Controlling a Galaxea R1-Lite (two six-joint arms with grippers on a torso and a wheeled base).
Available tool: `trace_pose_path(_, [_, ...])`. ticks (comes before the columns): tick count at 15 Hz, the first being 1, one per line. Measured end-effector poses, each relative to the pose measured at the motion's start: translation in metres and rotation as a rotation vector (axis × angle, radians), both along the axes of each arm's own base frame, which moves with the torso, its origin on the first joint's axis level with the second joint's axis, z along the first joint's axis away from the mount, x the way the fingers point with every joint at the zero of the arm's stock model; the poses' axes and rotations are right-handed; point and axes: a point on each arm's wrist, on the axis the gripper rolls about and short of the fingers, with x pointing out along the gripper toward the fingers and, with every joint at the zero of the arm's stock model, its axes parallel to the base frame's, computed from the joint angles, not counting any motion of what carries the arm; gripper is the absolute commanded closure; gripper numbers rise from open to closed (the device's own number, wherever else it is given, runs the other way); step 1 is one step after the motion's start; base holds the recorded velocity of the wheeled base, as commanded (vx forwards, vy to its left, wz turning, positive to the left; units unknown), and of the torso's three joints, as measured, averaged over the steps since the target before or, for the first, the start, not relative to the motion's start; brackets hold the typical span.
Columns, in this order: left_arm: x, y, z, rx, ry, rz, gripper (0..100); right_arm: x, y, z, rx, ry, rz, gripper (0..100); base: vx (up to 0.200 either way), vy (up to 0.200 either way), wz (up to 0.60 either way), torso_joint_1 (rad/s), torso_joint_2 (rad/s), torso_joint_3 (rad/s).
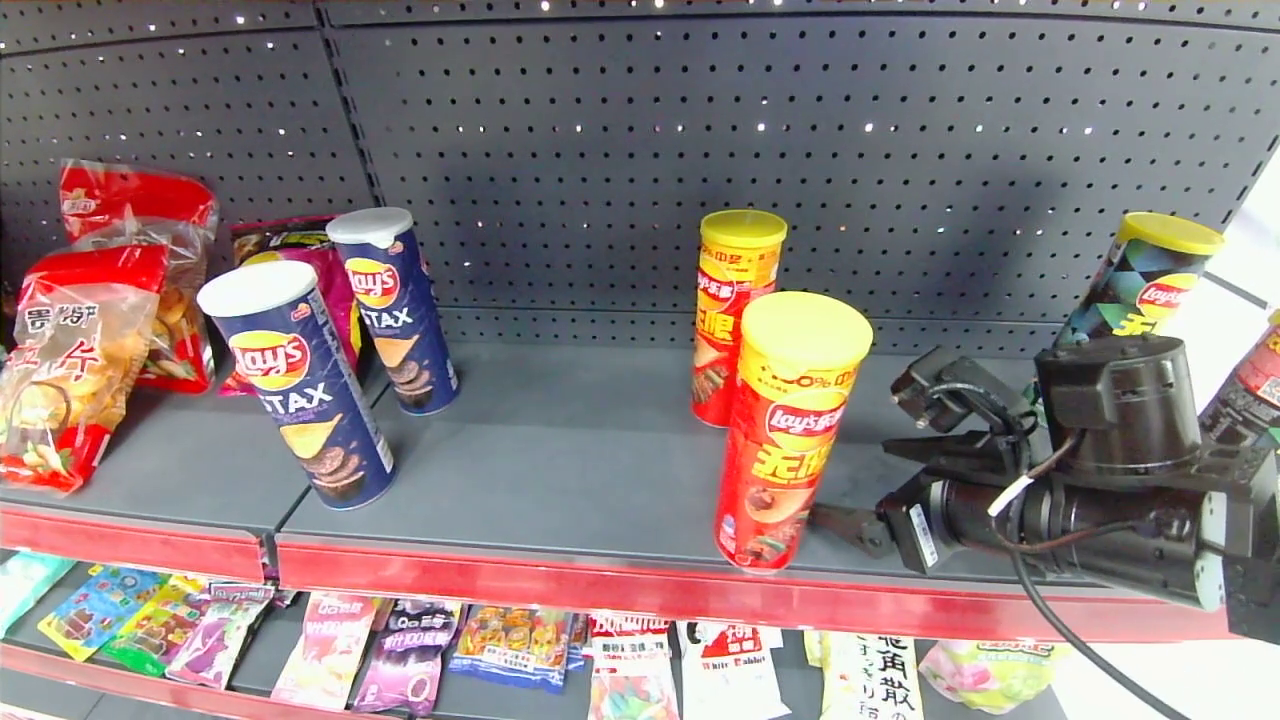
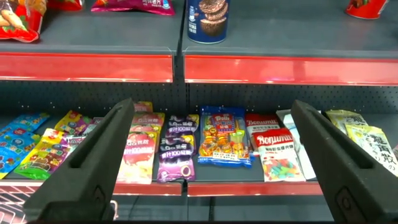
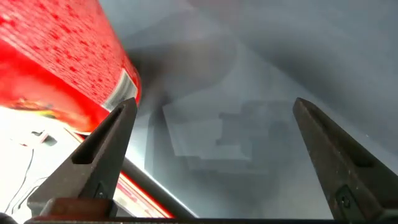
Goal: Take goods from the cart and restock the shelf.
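A red chips can with a yellow lid stands upright near the front edge of the grey shelf. A second red can stands behind it. My right gripper lies low over the shelf just right of the front can, open and empty. In the right wrist view the red can sits outside one finger, with bare shelf between the jaws of the right gripper. My left gripper hangs open and empty in front of the lower shelf.
Two blue cans stand on the shelf's left half, with snack bags at the far left. A dark patterned can stands at the back right. Flat snack packs fill the lower shelf. A red lip edges the shelf.
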Motion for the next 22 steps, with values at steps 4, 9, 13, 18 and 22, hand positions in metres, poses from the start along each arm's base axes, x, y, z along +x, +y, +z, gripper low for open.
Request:
trace_pose_path(4, [0.000, 0.000, 0.000, 0.000, 0.000, 0.003, 0, 0.000, 0.006, 0.000, 0.001, -0.001, 0.019, 0, 0.000, 0.000, 0.00, 0.000, 0.00, 0.000])
trace_pose_path(9, [0.000, 0.000, 0.000, 0.000, 0.000, 0.004, 0, -0.001, 0.009, 0.000, -0.001, -0.002, 0.027, 0, 0.000, 0.000, 0.00, 0.000, 0.00, 0.000])
trace_pose_path(13, [0.000, 0.000, 0.000, 0.000, 0.000, 0.004, 0, -0.004, 0.015, 0.000, 0.000, -0.002, 0.051, 0, 0.000, 0.000, 0.00, 0.000, 0.00, 0.000])
trace_pose_path(18, [0.000, 0.000, 0.000, 0.000, 0.000, 0.004, 0, -0.001, 0.023, 0.004, 0.009, -0.014, 0.069, 0, 0.000, 0.000, 0.00, 0.000, 0.00, 0.000])
trace_pose_path(22, [0.000, 0.000, 0.000, 0.000, 0.000, 0.006, 0, -0.001, 0.029, 0.004, 0.019, -0.008, 0.068, 0, 0.000, 0.000, 0.00, 0.000, 0.00, 0.000])
